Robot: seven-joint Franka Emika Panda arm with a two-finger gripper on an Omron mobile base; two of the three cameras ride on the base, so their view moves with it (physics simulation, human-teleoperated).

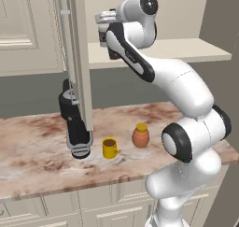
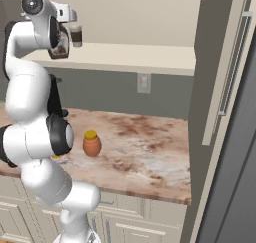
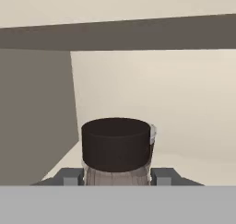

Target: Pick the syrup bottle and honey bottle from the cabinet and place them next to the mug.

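In the hand view my gripper [image 3: 117, 176] is shut on the syrup bottle [image 3: 116, 144], one fingertip on each side just below its dark cap. From the left base view the gripper [image 1: 106, 33] reaches into the open cabinet [image 1: 186, 51], with the bottle's brown body [image 1: 113, 54] just above the shelf board. The right base view shows the bottle's pale label [image 2: 59, 44] under the hand. The honey bottle [image 1: 140, 135] [image 2: 91, 143] stands on the counter right of the yellow mug [image 1: 110, 148].
A white-lidded paper cup [image 2: 76, 35] stands on the shelf close beside the syrup bottle. The open cabinet door [image 1: 80, 58] with its metal handle hangs left of the arm. A dark appliance [image 1: 74, 125] sits on the marble counter [image 1: 37, 142] under that door.
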